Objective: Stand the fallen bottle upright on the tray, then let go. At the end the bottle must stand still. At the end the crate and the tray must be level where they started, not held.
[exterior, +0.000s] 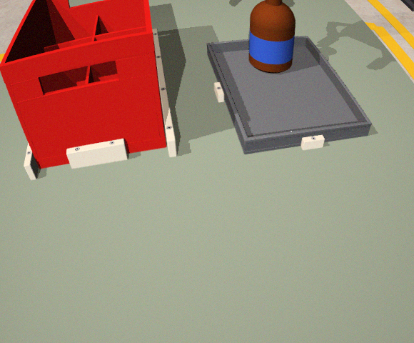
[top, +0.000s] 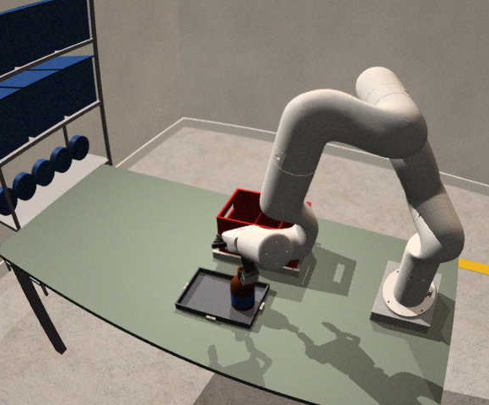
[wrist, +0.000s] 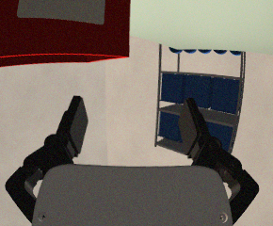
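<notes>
The brown bottle (top: 241,293) (exterior: 271,40) with a blue label stands upright on the grey tray (top: 205,292) (exterior: 303,134), near the tray's end closest to the arm. My gripper (top: 217,241) (wrist: 133,108) is open and empty. It points sideways, above and clear of the bottle, in front of the red crate (top: 233,211) (exterior: 89,111) (wrist: 56,51). The crate and the tray both sit level on the table. The gripper is not in the exterior view.
Cream stop blocks (exterior: 96,153) hold the crate and tray in place on the green table (top: 118,235). A shelf rack with blue bins (top: 31,87) (wrist: 200,97) and blue discs (top: 42,172) stands off the table's left end. The arm's base (top: 405,300) is on the table's right.
</notes>
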Tool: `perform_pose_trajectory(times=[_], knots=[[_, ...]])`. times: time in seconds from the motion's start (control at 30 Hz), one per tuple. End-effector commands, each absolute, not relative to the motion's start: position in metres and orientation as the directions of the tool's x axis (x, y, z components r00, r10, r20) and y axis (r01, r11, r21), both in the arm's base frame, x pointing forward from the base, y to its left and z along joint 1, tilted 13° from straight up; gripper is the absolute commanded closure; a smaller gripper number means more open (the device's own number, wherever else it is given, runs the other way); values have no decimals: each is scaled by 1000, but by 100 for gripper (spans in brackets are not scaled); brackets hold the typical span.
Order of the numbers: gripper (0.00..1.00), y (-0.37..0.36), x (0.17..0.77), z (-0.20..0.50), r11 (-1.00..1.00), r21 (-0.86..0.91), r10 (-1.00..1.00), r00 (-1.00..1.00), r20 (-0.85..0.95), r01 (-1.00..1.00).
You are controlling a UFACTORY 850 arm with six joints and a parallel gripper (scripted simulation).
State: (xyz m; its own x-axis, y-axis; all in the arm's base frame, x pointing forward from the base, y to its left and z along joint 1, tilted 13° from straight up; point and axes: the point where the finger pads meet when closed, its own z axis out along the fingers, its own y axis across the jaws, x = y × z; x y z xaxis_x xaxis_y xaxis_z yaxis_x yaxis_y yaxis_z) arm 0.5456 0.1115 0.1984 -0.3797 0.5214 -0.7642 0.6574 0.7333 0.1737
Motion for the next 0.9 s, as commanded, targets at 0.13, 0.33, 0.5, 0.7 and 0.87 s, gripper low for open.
perform_pose_trajectory(times=[0.13, 0.33, 0.5, 0.7, 0.87], knots=[[0, 111, 546, 201, 733, 175, 522, -378, -765, 657], [100, 111, 546, 201, 733, 175, 522, -378, -765, 657], [100, 111, 546, 201, 733, 175, 522, -378, -765, 657], [100, 111, 546, 201, 733, 175, 522, -378, -765, 657], [100, 111, 546, 201, 733, 175, 522, -378, -765, 657]])
